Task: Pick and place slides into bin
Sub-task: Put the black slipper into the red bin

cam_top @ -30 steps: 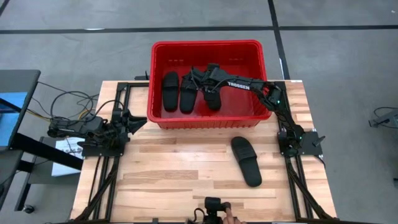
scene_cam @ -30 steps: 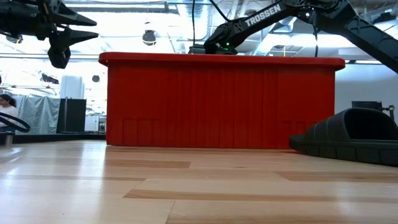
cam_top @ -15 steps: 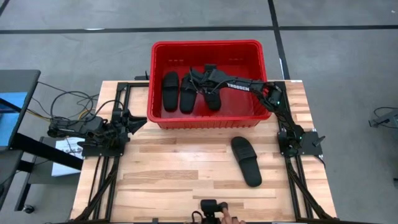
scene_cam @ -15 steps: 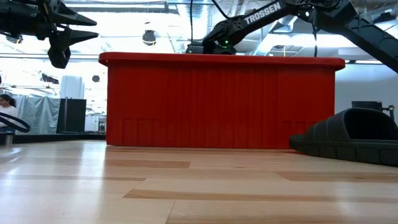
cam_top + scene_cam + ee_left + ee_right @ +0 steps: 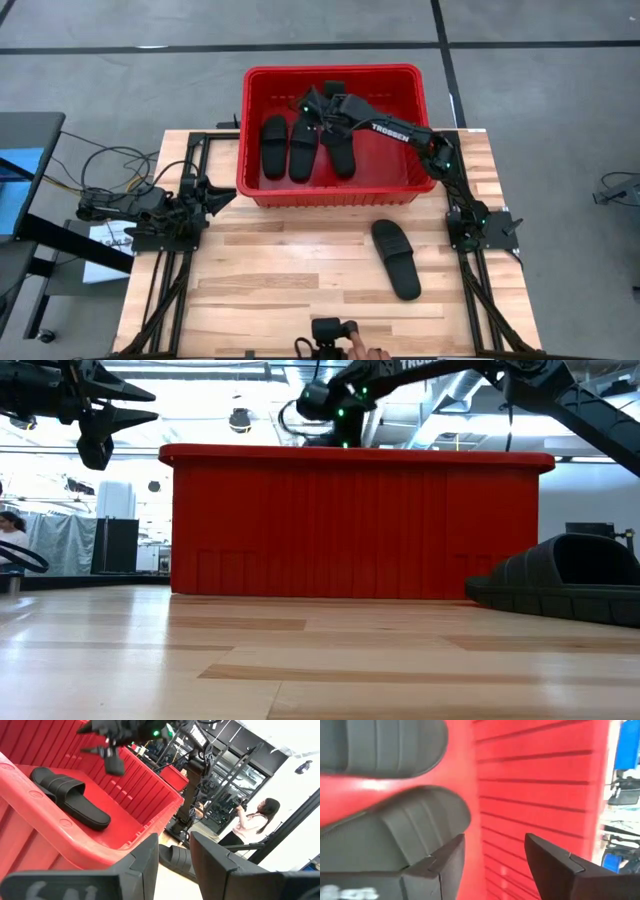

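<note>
We have the right gripper (image 5: 318, 103) up over the middle of the bin (image 5: 262, 190), near its far wall, with its fingers (image 5: 445, 857) spread apart and nothing between them. Through its own camera we look past those parted fingers at the red ribbed wall and two black slides lying on the bin floor. From above we count three slides inside the bin, side by side and running lengthwise toward the far wall: the first slide (image 5: 274, 146) on the left, the second slide (image 5: 302, 151) close beside it, and the third slide (image 5: 340, 150) just beside that one, directly below the gripper's arm. In the low view the gripper (image 5: 322, 405) reaches down behind the bin's rim (image 5: 356, 456), its fingers hidden by the wall. Out on the wooden table (image 5: 280, 280) we see the fourth slide (image 5: 396, 258) lying in front of the bin's right front corner, angled, apart from the bin; it shows at the right of the low view too (image 5: 565, 577). The left gripper (image 5: 222, 195) waits at the table's left edge beside the bin's front left corner, jaws open and empty. In the left wrist view a person (image 5: 252, 824) stands in the room beyond the table.
</note>
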